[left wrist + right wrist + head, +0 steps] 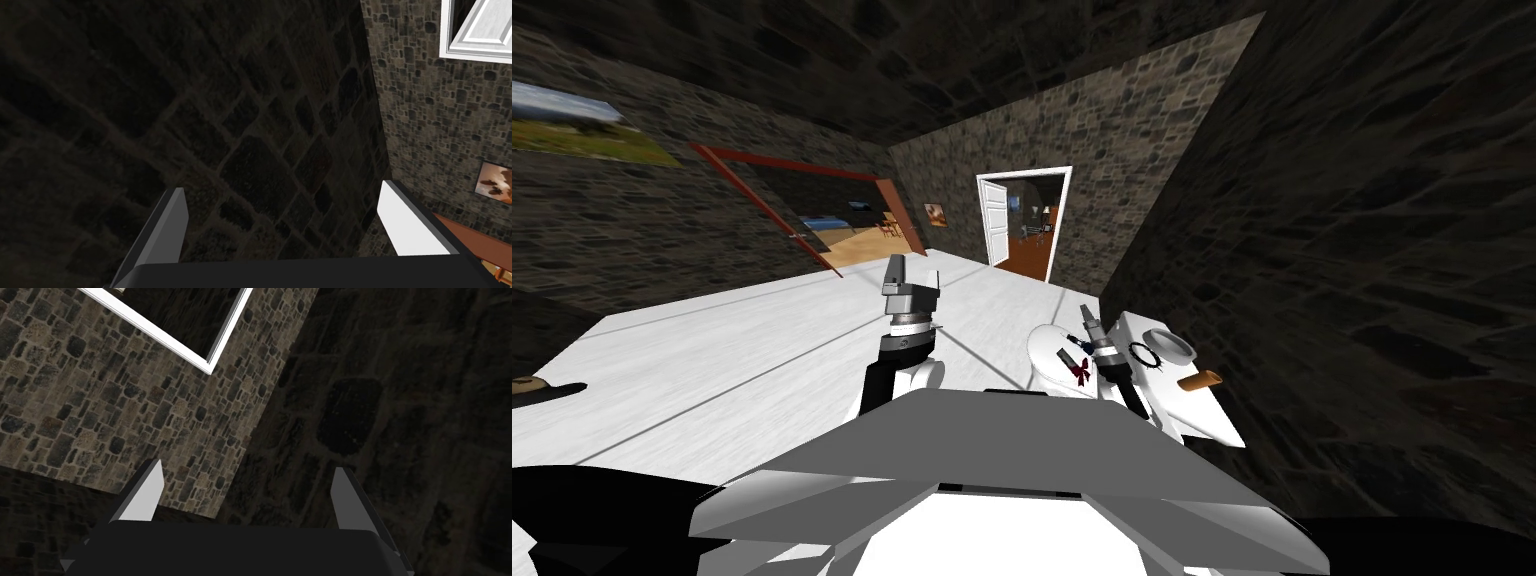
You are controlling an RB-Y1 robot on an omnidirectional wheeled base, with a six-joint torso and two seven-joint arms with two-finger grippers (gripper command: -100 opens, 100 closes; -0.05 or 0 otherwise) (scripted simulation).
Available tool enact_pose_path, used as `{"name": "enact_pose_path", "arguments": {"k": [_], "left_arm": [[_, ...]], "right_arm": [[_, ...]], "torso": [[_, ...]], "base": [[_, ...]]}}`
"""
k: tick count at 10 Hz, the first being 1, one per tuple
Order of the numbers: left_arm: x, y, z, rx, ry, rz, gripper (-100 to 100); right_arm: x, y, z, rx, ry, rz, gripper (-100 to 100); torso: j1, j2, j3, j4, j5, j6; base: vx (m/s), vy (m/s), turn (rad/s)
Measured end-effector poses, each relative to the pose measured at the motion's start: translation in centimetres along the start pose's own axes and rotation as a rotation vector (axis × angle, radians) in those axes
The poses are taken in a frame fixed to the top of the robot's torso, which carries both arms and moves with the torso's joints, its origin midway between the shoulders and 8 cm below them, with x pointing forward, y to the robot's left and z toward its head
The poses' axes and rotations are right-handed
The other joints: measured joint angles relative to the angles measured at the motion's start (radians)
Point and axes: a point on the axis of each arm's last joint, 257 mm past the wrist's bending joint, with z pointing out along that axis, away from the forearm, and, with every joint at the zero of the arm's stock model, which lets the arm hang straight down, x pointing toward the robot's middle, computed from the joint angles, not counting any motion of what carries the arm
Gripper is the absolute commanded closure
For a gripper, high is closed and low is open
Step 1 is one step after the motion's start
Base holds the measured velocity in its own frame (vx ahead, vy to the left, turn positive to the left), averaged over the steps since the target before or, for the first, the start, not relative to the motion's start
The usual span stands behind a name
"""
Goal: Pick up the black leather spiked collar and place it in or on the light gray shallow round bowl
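Collar (1142,353) = small black ring, lying flat on a white tabletop (1204,418) right of centre in the head view. It's just beside the light grey bowl (1169,345) on the bowl's left; can't tell if they're touching. Nothing's holding it.

Right arm comes up from the lower middle of the frame and slants up-left. The right gripper (1088,316) points away twd the far stone wall, a bit left of the collar and higher in the frame, well clear of it. It hangs at the edge of a round white thing (1047,348) w/ a dark red bow (1082,373) on it. In the right wrist view the right gripper (245,493) has both blades spread wide w/ nothing btwn them.

Left arm sits centre-left in the head view, forearm standing pretty much upright over the white floor (742,350), and the left gripper (896,268) points up-frame. Left wrist view: the left gripper (285,220) has its fingers wide apart too and empty.

Other stuff: an orange-brown cylinder (1202,379) lies on its side on the same tabletop, just below-right of the bowl. A white door (995,232) stands open in the middle of the far wall.
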Motion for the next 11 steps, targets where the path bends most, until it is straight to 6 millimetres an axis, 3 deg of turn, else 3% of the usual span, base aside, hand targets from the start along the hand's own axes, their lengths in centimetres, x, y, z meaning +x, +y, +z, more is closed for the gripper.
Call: {"name": "enact_pose_path", "arguments": {"k": [6,11], "left_arm": [[0.0,0.0,0.0,0.0,0.0,0.0,0],[0.0,0.0,0.0,0.0,0.0,0.0,0]], "right_arm": [[4.7,-7.3,-1.3,0.122,0.216,-0.215,-100],[8.3,-14.2,-4.6,0.216,0.414,-0.411,-100]], "torso": [[-0.009,0.001,0.001,0.0,-0.002,0.001],[-0.01,0.0,0.0,0.0,-0.002,0.001]], "base": [[0.04,0.184,0.031],[0.041,0.153,0.013]]}}
